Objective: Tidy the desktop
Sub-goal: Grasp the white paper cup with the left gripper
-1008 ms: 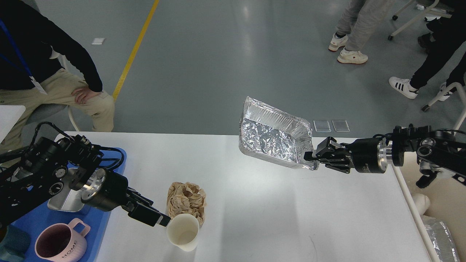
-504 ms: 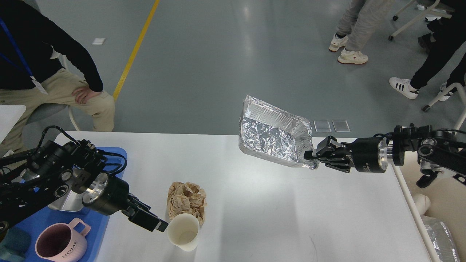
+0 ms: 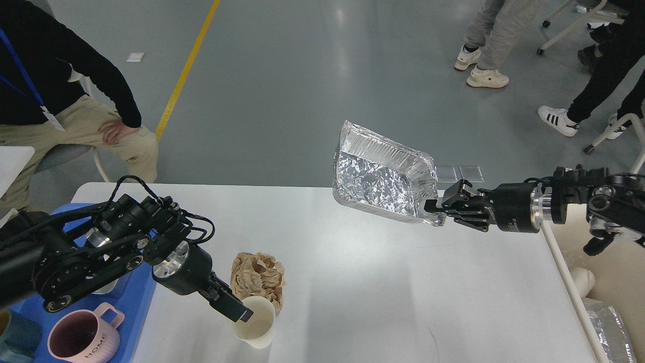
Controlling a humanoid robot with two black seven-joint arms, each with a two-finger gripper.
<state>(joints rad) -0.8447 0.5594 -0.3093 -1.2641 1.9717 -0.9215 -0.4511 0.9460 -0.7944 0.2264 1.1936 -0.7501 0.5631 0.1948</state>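
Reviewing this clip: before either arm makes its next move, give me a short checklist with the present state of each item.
1. Right gripper holds the foil tray by its corner: ok, tray is clear of the desktop, tilted.
2. Foil tray empty, nothing to spill: ok.
3. Left gripper lined up with the paper cup: ok, a finger sits at its rim.
4. Left grip closed on the cup: cannot tell, fingers seen end-on.
5. Cup upright: ok.
6. Crumpled brown paper clear of the cup: not ok, it looks to be against the cup's far side.
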